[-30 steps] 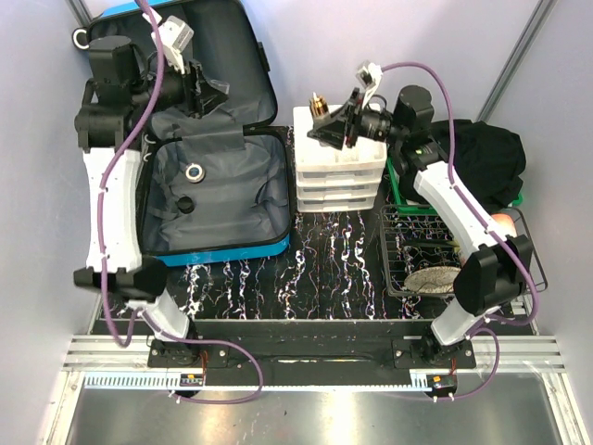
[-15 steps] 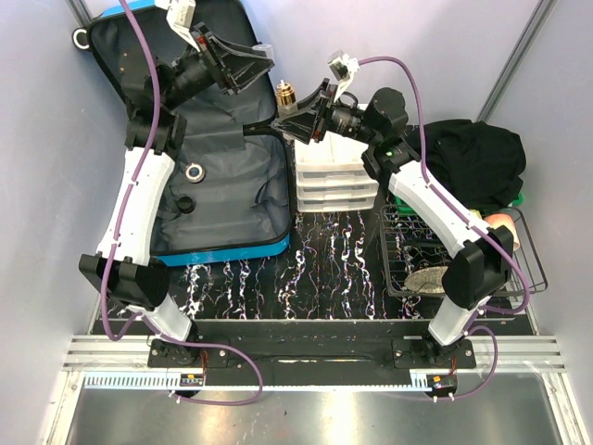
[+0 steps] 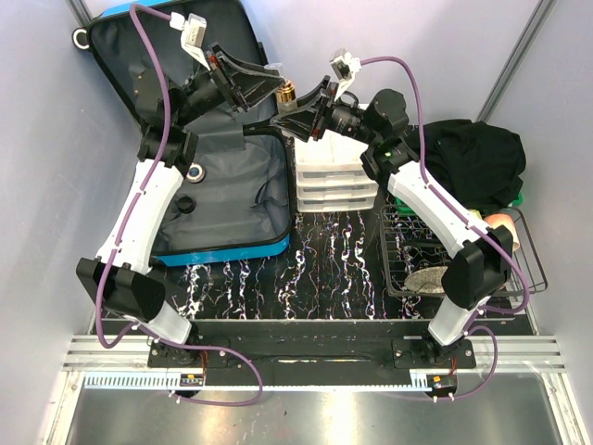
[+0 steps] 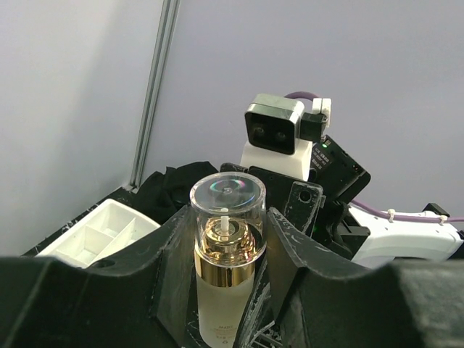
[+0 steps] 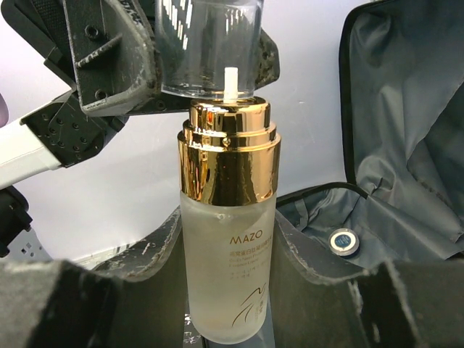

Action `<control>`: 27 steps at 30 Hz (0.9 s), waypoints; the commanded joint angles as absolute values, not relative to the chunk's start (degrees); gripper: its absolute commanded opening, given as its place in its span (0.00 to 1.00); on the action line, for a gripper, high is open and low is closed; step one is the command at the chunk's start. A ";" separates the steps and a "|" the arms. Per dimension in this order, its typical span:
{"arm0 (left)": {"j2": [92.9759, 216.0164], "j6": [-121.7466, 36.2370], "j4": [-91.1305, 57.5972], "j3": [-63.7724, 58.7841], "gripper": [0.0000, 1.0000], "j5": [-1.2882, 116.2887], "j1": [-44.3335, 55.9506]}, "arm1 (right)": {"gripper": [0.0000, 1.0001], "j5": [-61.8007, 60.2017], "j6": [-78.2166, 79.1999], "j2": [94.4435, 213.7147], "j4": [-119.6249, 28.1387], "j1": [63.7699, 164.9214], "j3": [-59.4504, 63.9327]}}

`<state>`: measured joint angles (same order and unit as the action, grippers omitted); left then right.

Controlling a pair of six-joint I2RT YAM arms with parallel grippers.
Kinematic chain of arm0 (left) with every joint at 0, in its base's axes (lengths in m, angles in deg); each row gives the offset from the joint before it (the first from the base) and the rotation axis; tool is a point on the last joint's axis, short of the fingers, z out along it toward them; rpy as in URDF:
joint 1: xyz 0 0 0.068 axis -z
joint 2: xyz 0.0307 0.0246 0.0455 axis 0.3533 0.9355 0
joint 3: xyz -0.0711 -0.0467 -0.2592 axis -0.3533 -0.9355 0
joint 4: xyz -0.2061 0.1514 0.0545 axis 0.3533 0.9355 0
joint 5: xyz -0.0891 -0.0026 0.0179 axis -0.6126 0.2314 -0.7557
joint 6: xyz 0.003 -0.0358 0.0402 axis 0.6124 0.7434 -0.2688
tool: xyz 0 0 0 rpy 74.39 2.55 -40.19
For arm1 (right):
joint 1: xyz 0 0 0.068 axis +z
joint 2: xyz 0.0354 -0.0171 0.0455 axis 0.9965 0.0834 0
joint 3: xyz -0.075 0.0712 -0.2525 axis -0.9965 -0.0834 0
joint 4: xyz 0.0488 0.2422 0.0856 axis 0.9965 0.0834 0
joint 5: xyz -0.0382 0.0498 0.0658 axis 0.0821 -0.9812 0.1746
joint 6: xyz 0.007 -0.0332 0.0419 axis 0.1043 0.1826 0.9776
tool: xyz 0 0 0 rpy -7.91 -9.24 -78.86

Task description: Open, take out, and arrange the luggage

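Okay, top view: the luggage (image 3: 218,199) lies open on the tabletop, long axis running away from the arm bases, lid propped up at the far end. Both arms meet just above the luggage's right rim, and the left arm is nearer it.

Left wrist: left fingers (image 4: 163,250) flank the clear cap of a bottle (image 4: 226,246); pinching or just beside, cannot tell.

Right wrist: right fingers (image 5: 138,297) clamp the bottle's frosted body, upright. The luggage sits below and beyond them, lining exposed.
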<state>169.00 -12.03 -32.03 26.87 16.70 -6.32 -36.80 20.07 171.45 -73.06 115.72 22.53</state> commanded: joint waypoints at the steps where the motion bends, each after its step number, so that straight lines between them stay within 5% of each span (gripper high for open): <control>1: 165.93 -10.48 -35.84 25.01 0.00 15.22 -5.57 | 0.00 -36.22 20.13 169.77 -79.65 116.16 23.90; 27: 167.77 -15.74 -32.07 23.51 0.00 18.22 -5.57 | 0.00 -36.31 17.06 168.54 -79.30 116.95 23.46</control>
<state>167.71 -12.25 -34.67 23.86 19.30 -4.75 -38.02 18.54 171.45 -73.50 116.29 22.40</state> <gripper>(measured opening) 0.438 0.443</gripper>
